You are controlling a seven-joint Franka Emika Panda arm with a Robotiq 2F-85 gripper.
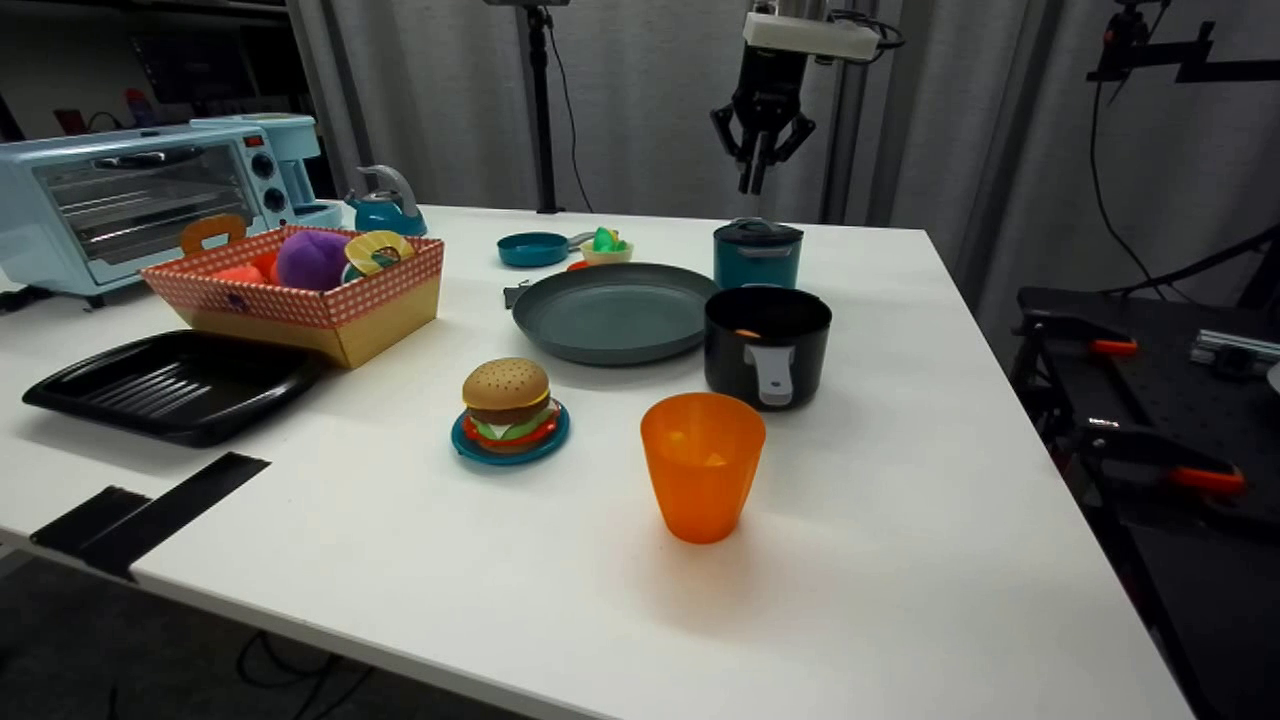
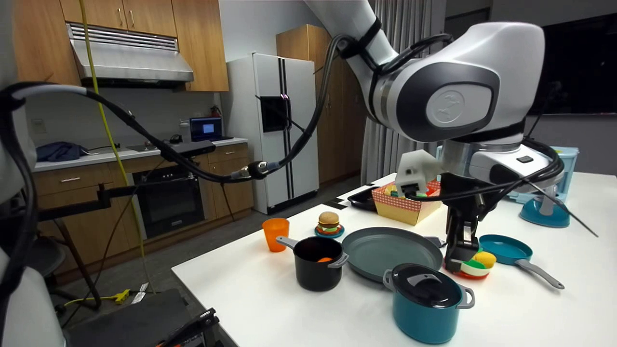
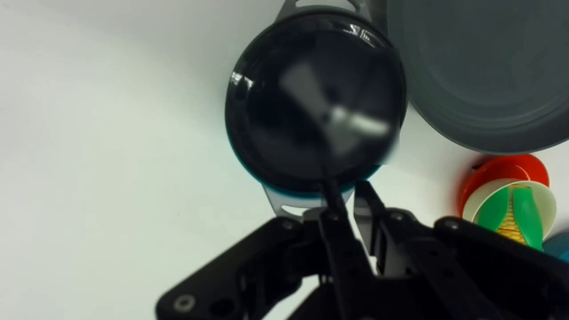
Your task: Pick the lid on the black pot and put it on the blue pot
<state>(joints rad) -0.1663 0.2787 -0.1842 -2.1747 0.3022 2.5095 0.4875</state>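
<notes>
The lid (image 1: pixel 758 232) is round, dark and glossy and sits on the blue pot (image 1: pixel 755 267), covering its mouth, in both exterior views. The wrist view shows the lid (image 3: pixel 275 129) from above, partly blurred. The black pot (image 2: pixel 315 272) stands uncovered beside the grey-green plate, with something orange inside; it also shows in an exterior view (image 1: pixel 725 352). My gripper (image 1: pixel 752 186) hangs above the blue pot, apart from the lid, pointing down. In the wrist view the fingertips (image 3: pixel 347 183) have a narrow gap with nothing between them.
The large grey-green plate (image 1: pixel 615 315) lies close to both pots. An orange cup (image 1: pixel 700 465) and a toy burger (image 1: pixel 508 405) stand nearer the table's front. A basket (image 1: pixel 385 305), a black tray (image 1: pixel 175 385), a teal pan (image 2: pixel 506 246) and a small bowl with toy corn (image 3: pixel 511 213) are around.
</notes>
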